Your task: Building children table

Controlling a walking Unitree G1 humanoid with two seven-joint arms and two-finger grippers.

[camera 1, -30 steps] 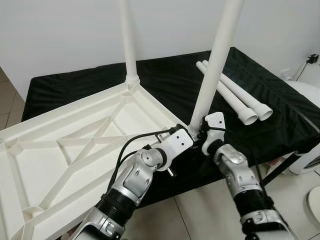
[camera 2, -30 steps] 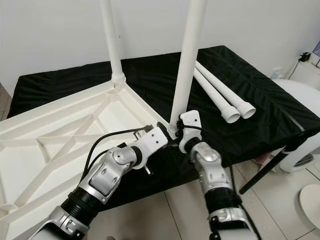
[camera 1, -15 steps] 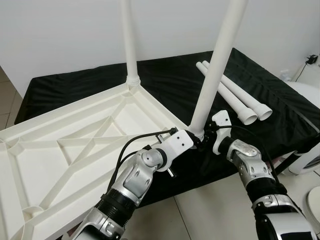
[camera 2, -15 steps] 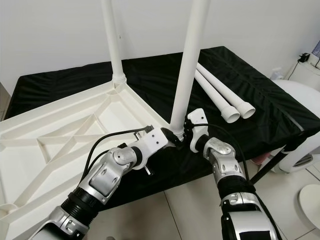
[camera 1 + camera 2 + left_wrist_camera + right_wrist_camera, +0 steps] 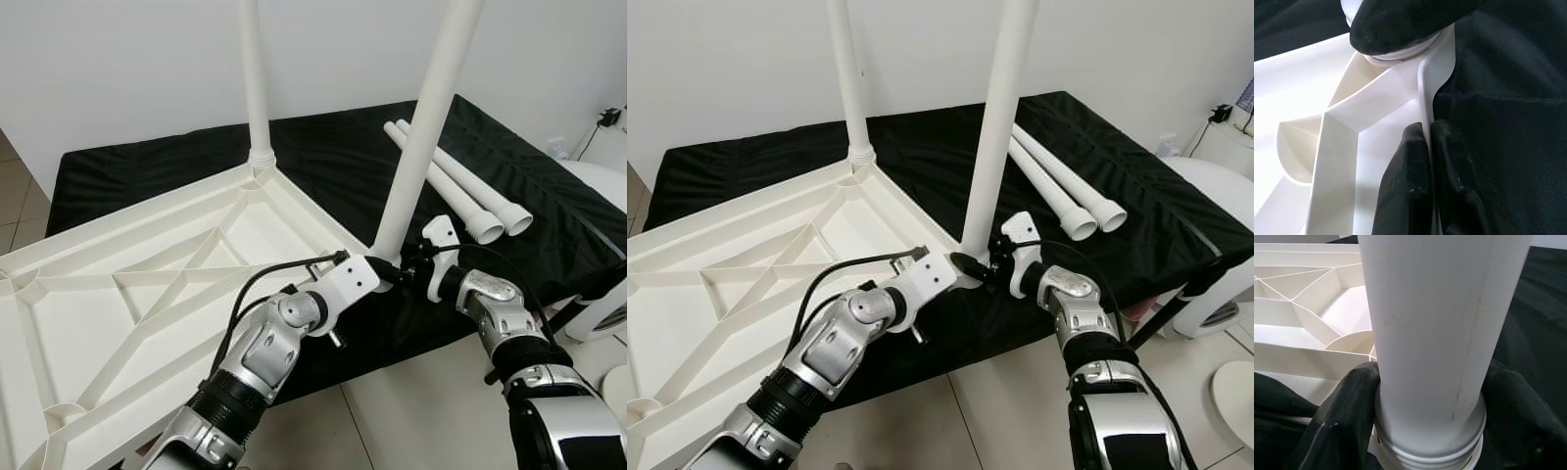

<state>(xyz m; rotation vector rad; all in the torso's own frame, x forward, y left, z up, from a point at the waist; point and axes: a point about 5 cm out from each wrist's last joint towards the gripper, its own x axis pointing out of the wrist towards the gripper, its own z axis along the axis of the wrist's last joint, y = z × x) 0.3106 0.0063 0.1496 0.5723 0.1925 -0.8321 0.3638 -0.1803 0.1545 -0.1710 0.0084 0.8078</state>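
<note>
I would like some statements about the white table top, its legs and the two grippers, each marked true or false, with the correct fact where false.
1. Two legs stand upright in the table top. True: the far leg and the near leg.
2. The spare legs lie on the floor. False: they lie on the black cloth.
3. The right gripper has its jaws around the base of the near leg. True.
4. The left gripper holds a spare leg. False: its jaws pinch the table top's rim beside the near corner.
5. The table top lies with its ribbed underside up. True.
</note>
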